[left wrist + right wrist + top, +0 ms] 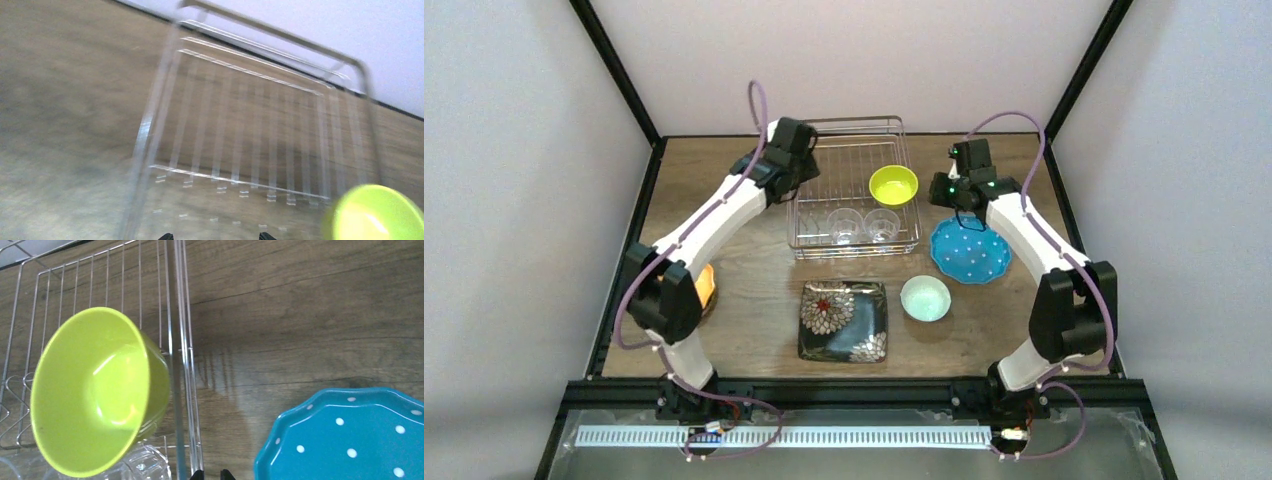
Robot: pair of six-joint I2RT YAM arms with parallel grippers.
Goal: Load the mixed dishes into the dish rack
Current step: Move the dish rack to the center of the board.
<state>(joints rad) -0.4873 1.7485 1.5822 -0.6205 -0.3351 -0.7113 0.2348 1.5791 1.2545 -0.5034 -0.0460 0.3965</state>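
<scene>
The dish rack stands at the back centre of the table. In it are a yellow-green bowl and two clear glass cups. My left gripper hovers over the rack's left rim, open and empty; its wrist view is blurred and shows the rack, the bowl and my gripper. My right gripper is shut and empty between the rack's right rim and the blue dotted plate. My right gripper sits low in the right wrist view, beside the bowl and the plate. The mint bowl is out of both wrist views.
A mint bowl and a black square floral plate lie in front of the rack. An orange plate is mostly hidden behind my left arm. A black frame rail runs along the table edges.
</scene>
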